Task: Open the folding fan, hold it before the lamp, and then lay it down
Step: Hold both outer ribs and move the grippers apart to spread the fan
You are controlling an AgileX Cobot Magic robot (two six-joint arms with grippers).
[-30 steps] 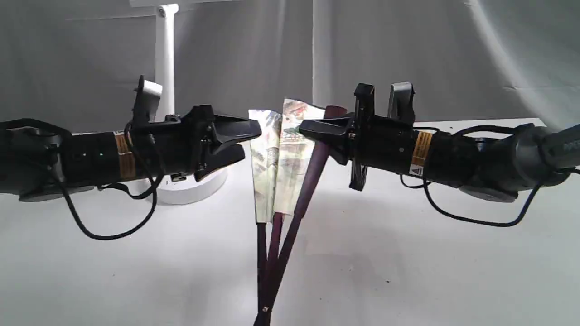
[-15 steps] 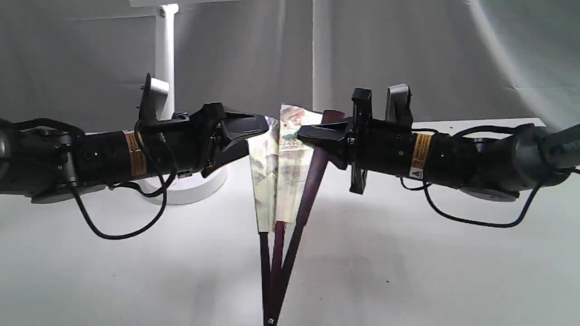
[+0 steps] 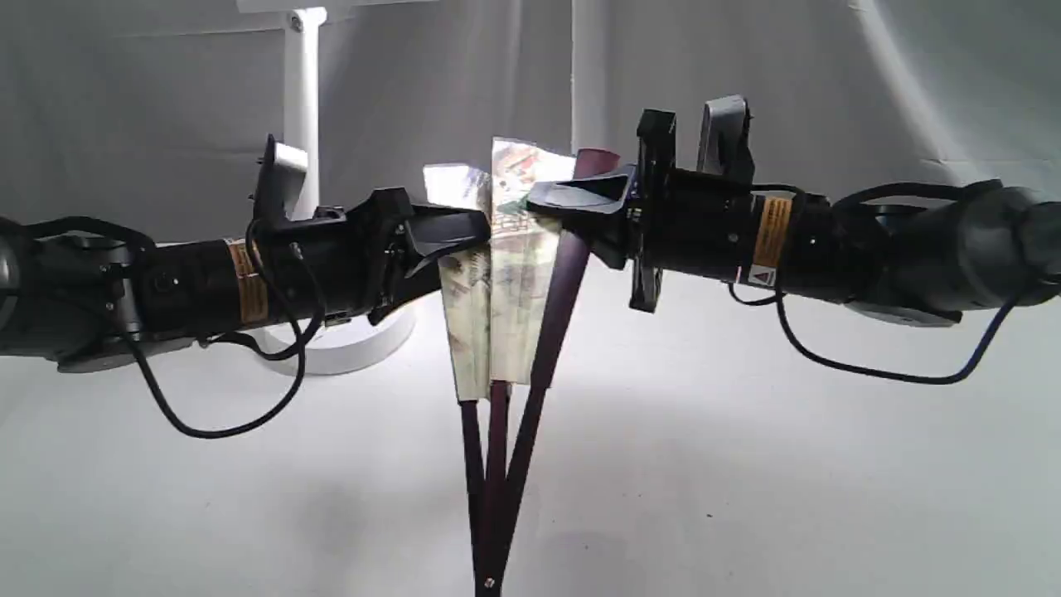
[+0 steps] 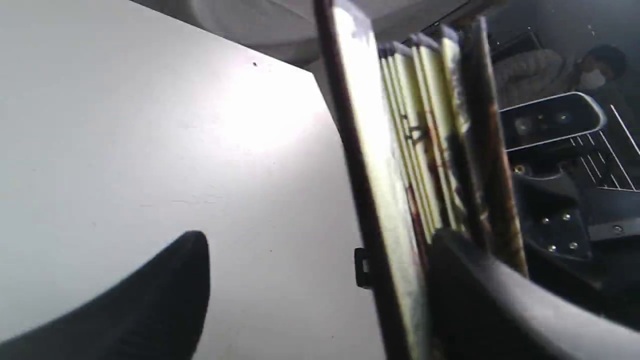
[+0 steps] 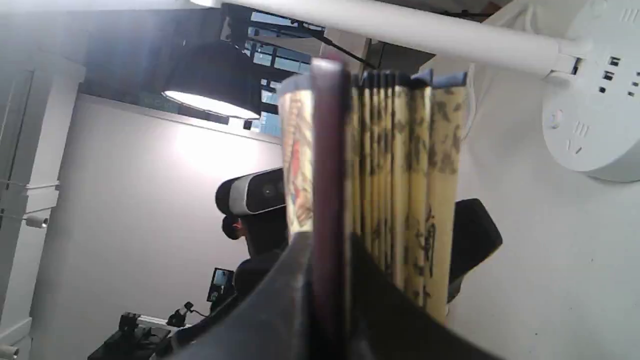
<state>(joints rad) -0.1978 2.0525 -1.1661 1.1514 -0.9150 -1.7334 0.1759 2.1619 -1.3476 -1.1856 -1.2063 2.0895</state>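
Observation:
The folding fan point(image 3: 506, 282) stands upright and only slightly spread, pivot end low, with its cream painted leaf between maroon guards. My right gripper point(image 3: 551, 207) is shut on the right guard near its top; the right wrist view shows that guard point(image 5: 327, 165) clamped between its fingers. My left gripper point(image 3: 460, 257) is open around the fan's left edge. In the left wrist view the fan point(image 4: 400, 165) lies against one finger point(image 4: 465, 280), far from the other point(image 4: 165, 280). The white lamp has its post point(image 3: 302, 108) and round base point(image 3: 365, 336) behind the left arm.
A grey curtain point(image 3: 829, 99) hangs behind the white table point(image 3: 787, 464). Black cables point(image 3: 215, 423) droop under both arms. The lamp's base with socket slots point(image 5: 595, 125) sits close beyond the fan in the right wrist view. A person in a mask point(image 4: 595, 70) is in the background.
The right gripper has risen with the fan, lifting it and shifting it slightly left. The left gripper barely moved, and its fingers straddle the fan's left edge. The leftmost fold has spread out a little.

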